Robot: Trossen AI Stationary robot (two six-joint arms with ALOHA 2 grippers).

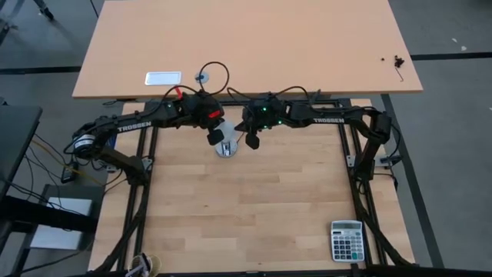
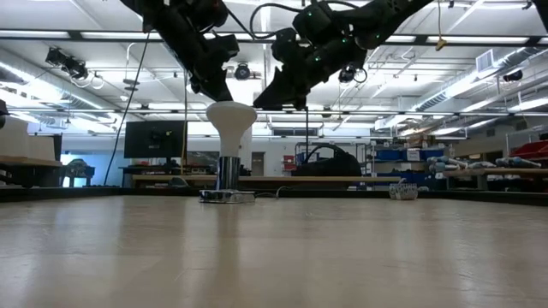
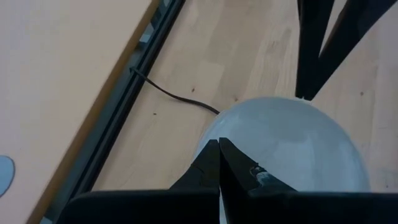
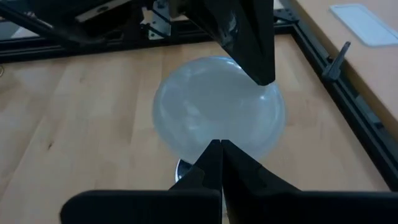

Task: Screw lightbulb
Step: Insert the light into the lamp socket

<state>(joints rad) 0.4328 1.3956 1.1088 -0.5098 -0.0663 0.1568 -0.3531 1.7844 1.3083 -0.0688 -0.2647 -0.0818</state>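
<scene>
The lightbulb (image 1: 224, 137) stands upright, neck down, in its metal socket (image 2: 228, 181) on the bench (image 1: 254, 208), just above the middle of the high view. My left claw (image 1: 214, 137) hangs clenched over the bulb's left edge, holding nothing. My right claw (image 1: 251, 141) hovers clenched and empty just to the bulb's right. A calculator (image 1: 347, 240) lies at the bench's lower right corner, well apart.
</scene>
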